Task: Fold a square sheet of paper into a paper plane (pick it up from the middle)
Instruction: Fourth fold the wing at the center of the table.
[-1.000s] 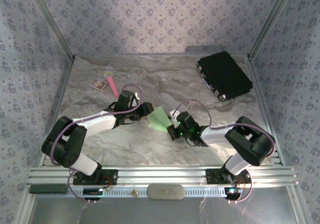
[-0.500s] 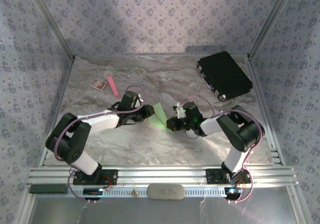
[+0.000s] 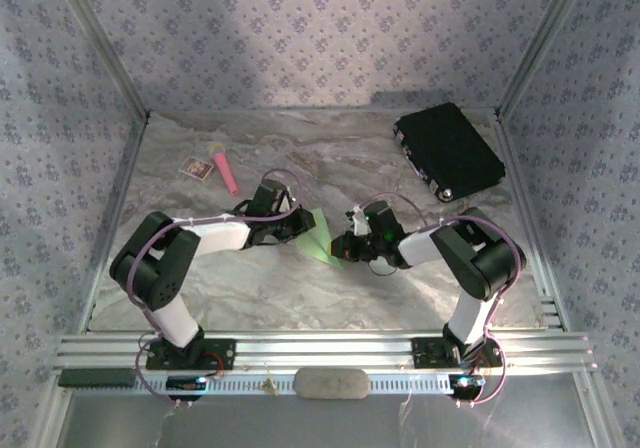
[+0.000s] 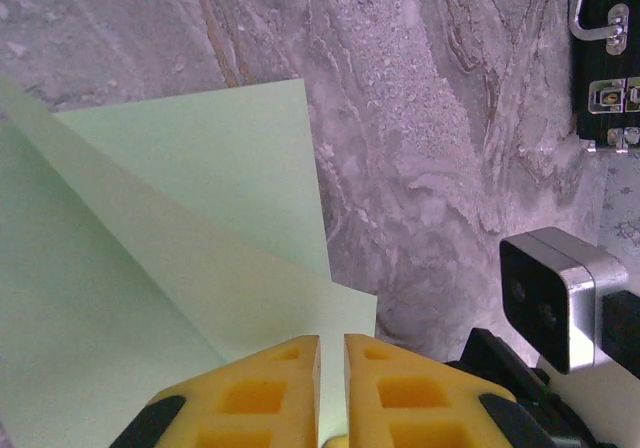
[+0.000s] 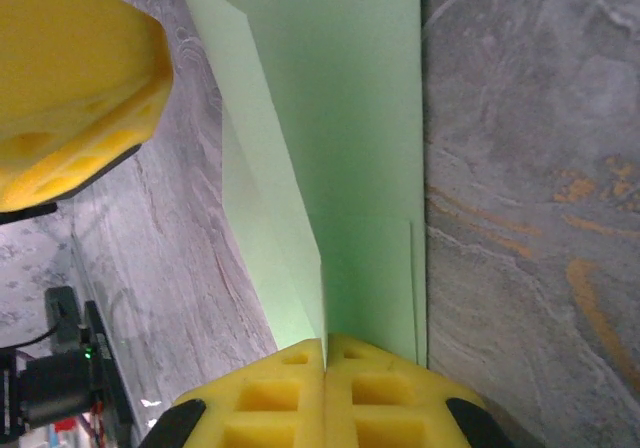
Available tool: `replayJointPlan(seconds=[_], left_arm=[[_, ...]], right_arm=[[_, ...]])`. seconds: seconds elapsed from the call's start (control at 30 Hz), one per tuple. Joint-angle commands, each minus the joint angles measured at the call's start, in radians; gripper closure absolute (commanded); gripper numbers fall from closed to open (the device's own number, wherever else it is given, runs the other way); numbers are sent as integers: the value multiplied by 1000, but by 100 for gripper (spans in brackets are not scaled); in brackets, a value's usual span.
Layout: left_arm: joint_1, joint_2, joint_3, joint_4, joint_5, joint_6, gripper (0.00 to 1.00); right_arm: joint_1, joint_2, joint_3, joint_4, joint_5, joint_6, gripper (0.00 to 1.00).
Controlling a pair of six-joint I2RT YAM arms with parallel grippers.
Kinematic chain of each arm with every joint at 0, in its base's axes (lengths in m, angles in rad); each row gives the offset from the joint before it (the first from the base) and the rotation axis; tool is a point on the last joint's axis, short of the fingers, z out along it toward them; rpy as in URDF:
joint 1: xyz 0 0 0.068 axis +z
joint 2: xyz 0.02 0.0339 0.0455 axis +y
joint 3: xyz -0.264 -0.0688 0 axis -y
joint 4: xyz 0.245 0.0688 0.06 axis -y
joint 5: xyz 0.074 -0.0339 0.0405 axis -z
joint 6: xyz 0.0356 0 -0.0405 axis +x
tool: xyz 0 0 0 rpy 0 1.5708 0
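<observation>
Right claw pinching green paper [image 4: 200, 218], left claw [image 4: 332, 340] hovers over a marbled table [image 3: 300, 158] within floral walls [image 3: 300, 38].

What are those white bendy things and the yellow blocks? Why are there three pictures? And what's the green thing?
The white bendy things are robot arms: a left arm and a right arm. The wide picture looks down on both from above. The other two pictures come from little cameras on the arms' wrists, so the yellow fingers look huge. Each arm ends in a gripper, a hand with two fingers. The right gripper pinches the green paper, and the left gripper is slightly open over it. The paper has folds in it. On the grey marbled table there are also a black case, a pink stick and a small white card.
</observation>
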Motion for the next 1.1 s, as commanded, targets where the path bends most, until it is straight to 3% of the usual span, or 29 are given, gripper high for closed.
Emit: replayJointPlan(seconds=[0.0,0.53,0.9,1.07], left_arm=[[-6,30,22,51,12,-10,87],[-5,124,49,105,42,-15,87],[-10,146,69,105,65,-2,87],[-13,159,77,100,71,1,87]], right_arm=[[7,35,6,-49,-27,75,100],[6,37,-37,-15,25,133,100],[14,16,-35,-26,33,120,86],[19,18,-24,-57,48,110,87]])
